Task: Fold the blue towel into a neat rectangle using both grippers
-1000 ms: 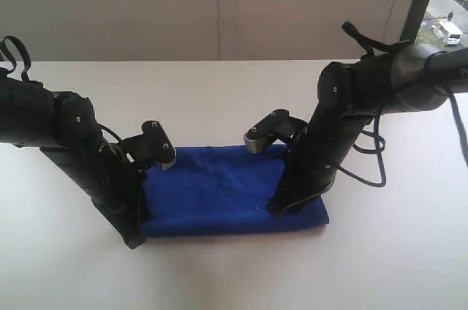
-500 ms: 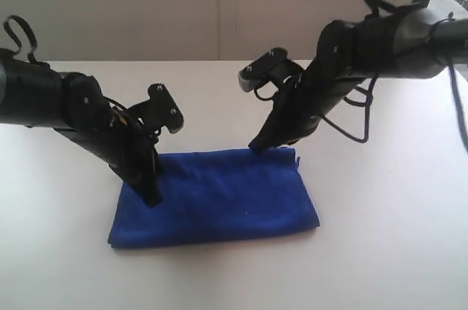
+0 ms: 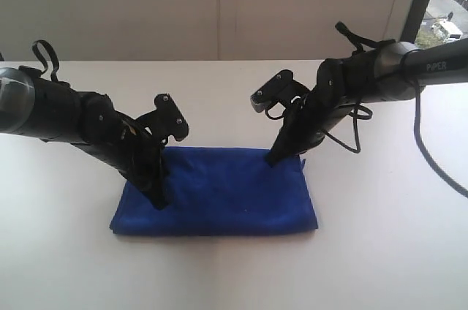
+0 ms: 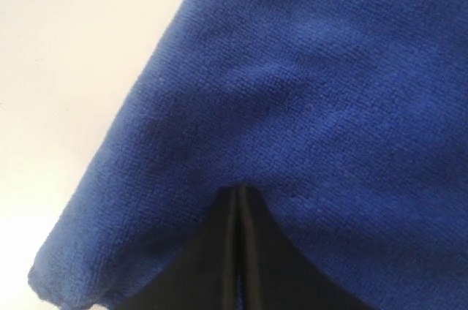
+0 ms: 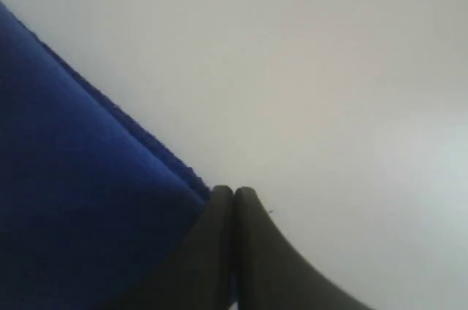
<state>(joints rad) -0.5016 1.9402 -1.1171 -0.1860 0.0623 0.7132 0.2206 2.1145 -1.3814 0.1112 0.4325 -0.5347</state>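
Observation:
The blue towel (image 3: 227, 193) lies folded into a flat rectangle on the white table. My left gripper (image 3: 159, 202) is shut, its tip resting on the towel's left part; in the left wrist view the closed fingertips (image 4: 238, 191) press into the blue towel (image 4: 314, 91) with nothing between them. My right gripper (image 3: 272, 161) is shut too, its tip at the towel's far right edge. In the right wrist view the gripper (image 5: 234, 191) meets the hem of the towel (image 5: 66, 178), beside bare table.
The white table (image 3: 380, 251) spreads around the towel on all sides. A pale wall stands behind it, and a window strip (image 3: 442, 3) shows at the far right. Black cables (image 3: 358, 131) hang off the right arm.
Both arms have drawn back from the towel's front edge. The left tip moved from the front left corner onto the left part, the right tip from the front right to the far edge.

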